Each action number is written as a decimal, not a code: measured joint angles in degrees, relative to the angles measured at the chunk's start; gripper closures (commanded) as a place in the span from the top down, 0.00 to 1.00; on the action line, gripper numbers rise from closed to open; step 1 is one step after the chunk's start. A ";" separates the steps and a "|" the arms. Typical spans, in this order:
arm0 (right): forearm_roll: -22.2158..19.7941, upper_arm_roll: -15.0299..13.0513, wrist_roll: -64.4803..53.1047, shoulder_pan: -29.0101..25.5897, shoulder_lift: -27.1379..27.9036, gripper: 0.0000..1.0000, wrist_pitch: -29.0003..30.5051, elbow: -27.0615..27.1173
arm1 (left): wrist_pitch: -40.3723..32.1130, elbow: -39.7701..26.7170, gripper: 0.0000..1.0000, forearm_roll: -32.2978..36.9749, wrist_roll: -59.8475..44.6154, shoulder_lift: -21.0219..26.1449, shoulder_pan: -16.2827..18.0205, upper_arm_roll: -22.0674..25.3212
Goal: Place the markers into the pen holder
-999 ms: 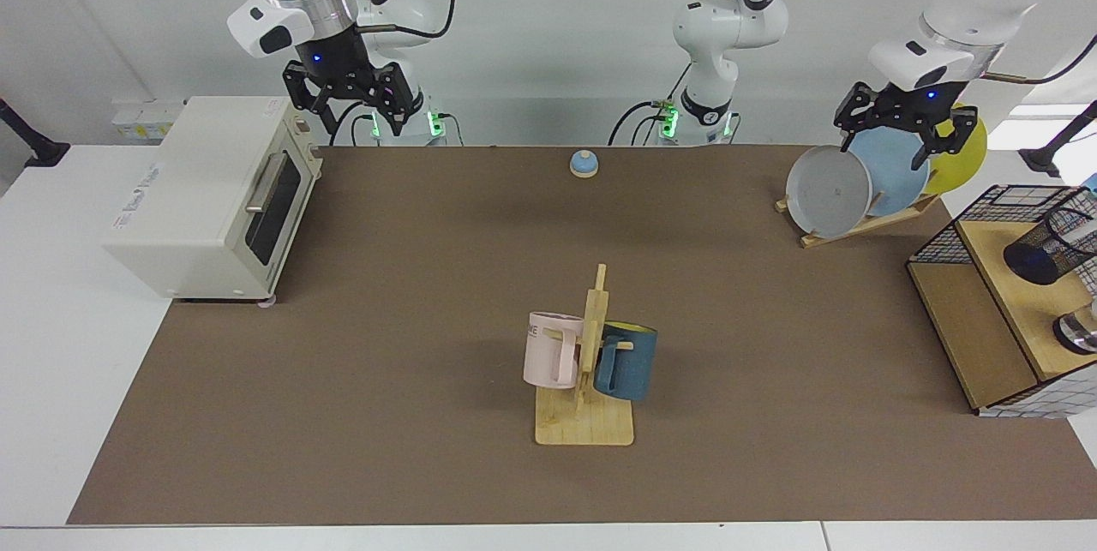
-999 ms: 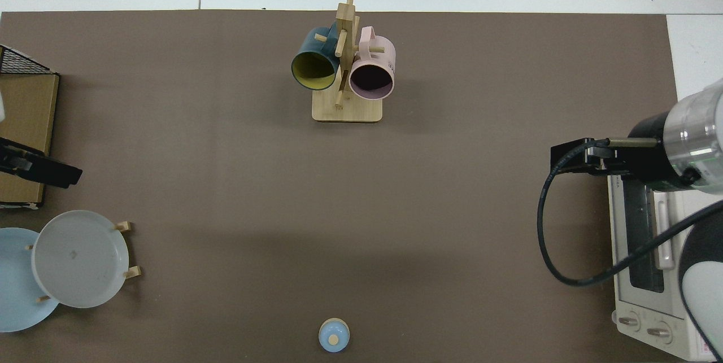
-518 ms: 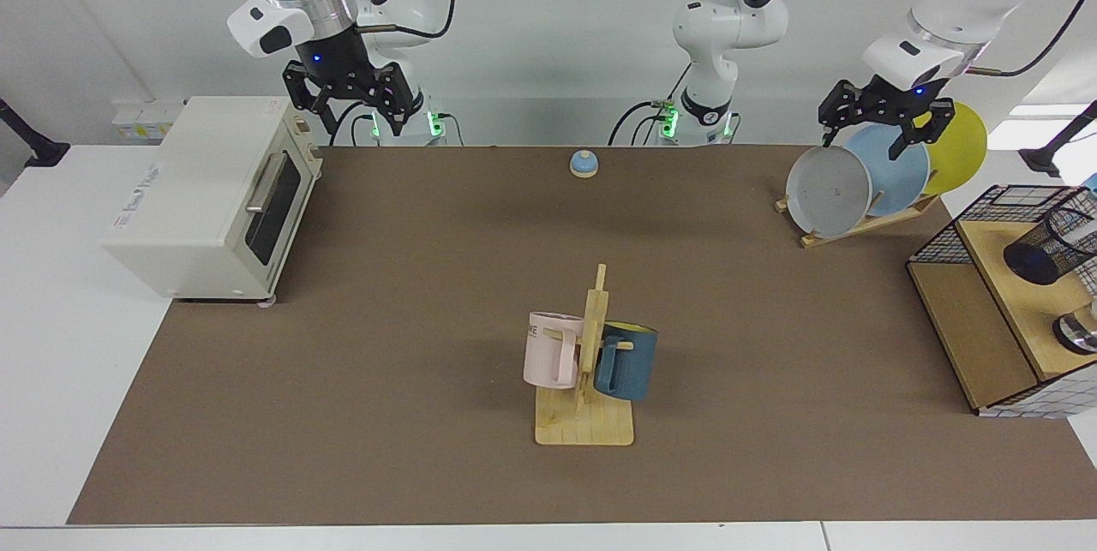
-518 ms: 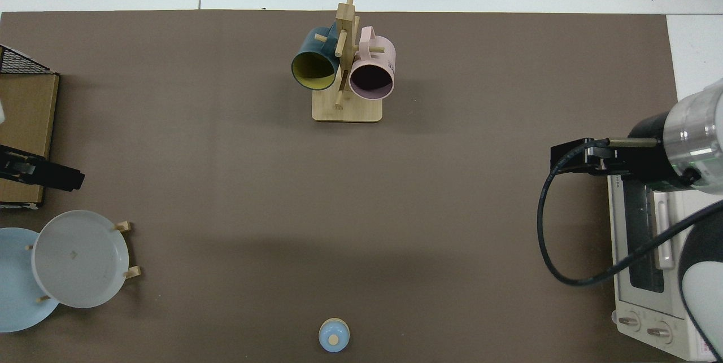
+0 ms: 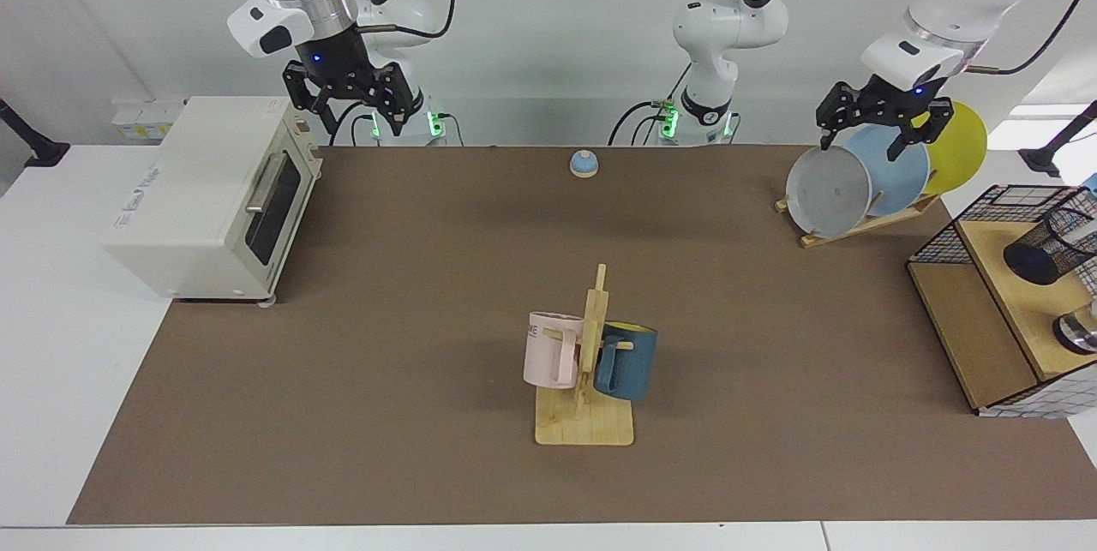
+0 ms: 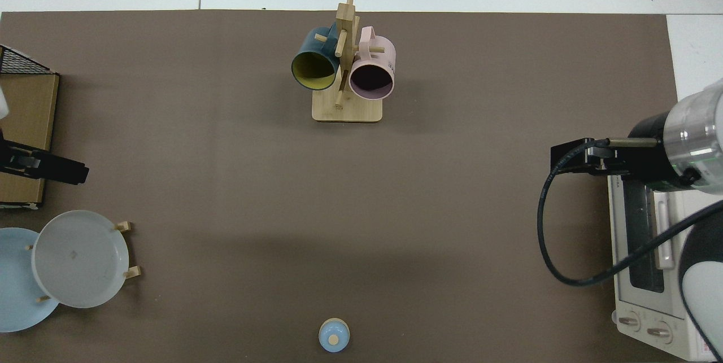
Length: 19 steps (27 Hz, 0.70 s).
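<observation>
Looks close to done, judging from how things lie. Over at 3 o'clock in the facing view: the pen holder (image 5: 1047,244), a black cup of thin wire mesh, round like a mug, standing on a flat wooden shelf (image 5: 1003,277). Inside it, seen through the mesh: the marker (image 5: 1082,231), slim, white and smooth, with a bit of dark blue down by the bottom of the cup. Seems to be tucked in already, though hard to tell for sure so near the edge of the view. No other marker to be seen on the brown bench (image 5: 411,320).

Left end effector (image 5: 883,118) up at 2 o'clock, hanging over the smooth round plates (image 5: 827,191) in their wooden rack, well apart from the cup, fingers spread apart and holding nothing. In the top view, poking in at 9 o'clock (image 6: 42,165).

Right end effector (image 5: 347,97) waiting at 11 o'clock above the boxy cream toaster oven (image 5: 206,191), fingers apart too, also holding nothing.

Not much left to do, probably: just checking that the marker sits well in the cup.

Around the shelf: a boxy black wire frame (image 5: 943,238), open and see-through. Beside the cup, at 4 o'clock: a small shiny metal round thing (image 5: 1078,332).
</observation>
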 measured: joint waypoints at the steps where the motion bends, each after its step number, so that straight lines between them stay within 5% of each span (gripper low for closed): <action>1: 0.00 0.00 0.00 0.00 0.00 1.00 0.00 0.00 | 0.00 0.09 1.00 0.00 -0.05 0.01 -0.09 0.02; 19: 0.00 0.00 0.00 0.00 0.00 1.00 0.00 0.00 | 0.23 1.36 1.00 -1.99 -0.29 -0.34 -0.95 2.72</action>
